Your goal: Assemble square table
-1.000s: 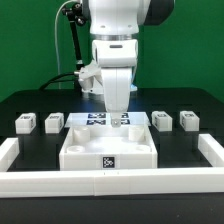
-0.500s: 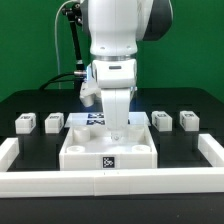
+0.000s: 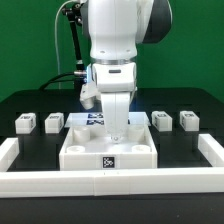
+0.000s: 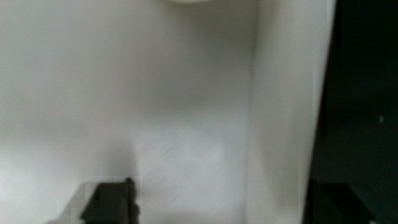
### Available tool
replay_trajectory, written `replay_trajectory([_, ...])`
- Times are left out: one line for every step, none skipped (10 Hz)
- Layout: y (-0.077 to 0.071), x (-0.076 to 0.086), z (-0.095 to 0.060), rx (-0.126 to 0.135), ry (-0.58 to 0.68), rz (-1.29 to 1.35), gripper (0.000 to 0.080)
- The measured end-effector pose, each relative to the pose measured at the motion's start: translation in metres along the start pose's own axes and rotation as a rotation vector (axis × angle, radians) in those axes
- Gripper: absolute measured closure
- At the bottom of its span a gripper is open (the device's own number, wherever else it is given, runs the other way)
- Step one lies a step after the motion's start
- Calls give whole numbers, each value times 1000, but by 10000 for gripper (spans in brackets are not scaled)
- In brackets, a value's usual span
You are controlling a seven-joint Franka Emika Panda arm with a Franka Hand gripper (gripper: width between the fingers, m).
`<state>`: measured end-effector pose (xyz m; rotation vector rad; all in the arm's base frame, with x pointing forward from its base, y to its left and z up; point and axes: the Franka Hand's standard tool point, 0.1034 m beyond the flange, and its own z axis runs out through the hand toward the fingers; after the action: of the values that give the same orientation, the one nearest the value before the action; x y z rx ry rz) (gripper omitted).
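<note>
A white robot arm (image 3: 115, 45) reaches straight down at the middle of the scene. Its two-finger gripper (image 3: 118, 132) is lowered into the far part of the large white square plastic tabletop (image 3: 85, 150). This tray-like piece with a raised rim lies flat on the black table (image 3: 35, 145), centred, just behind the near stretch of the long white border rail (image 3: 110, 186). A black-and-white tag (image 3: 108, 161) sits on the tabletop's near edge.

The fingers are open, not closed on anything. From outside, they line up one behind the other. The wrist view shows only blurred white plastic (image 4: 178, 130) up close, with dark areas beside it.

On the exterior view's left, one small white tagged leg block (image 3: 25, 122) stands apart from the tabletop, with a second leg block (image 3: 53, 123) nearer it. On the exterior view's right stand a third leg block (image 3: 162, 121) and a fourth leg block (image 3: 188, 120). The thin white marker board (image 3: 95, 119) shows just beyond the tabletop's far rim, beside the gripper.
</note>
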<state>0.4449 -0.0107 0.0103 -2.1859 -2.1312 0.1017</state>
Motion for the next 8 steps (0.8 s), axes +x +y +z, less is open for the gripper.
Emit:
replay_trajectory([0,0,0,0,0,0,509])
replay_trajectory([0,0,0,0,0,0,643])
replay_trajectory([0,0,0,-2,0,1,643])
replay_trajectory([3,0,-1,-12,0,1,735])
replay_trajectory([4,0,-2,-17,0,1,735])
replay_trajectory([4,0,-2,-18,0,1,735])
replay_trajectory([4,0,-2,-18,0,1,735])
replay_trajectory([4,0,-2,-19,0,1,735])
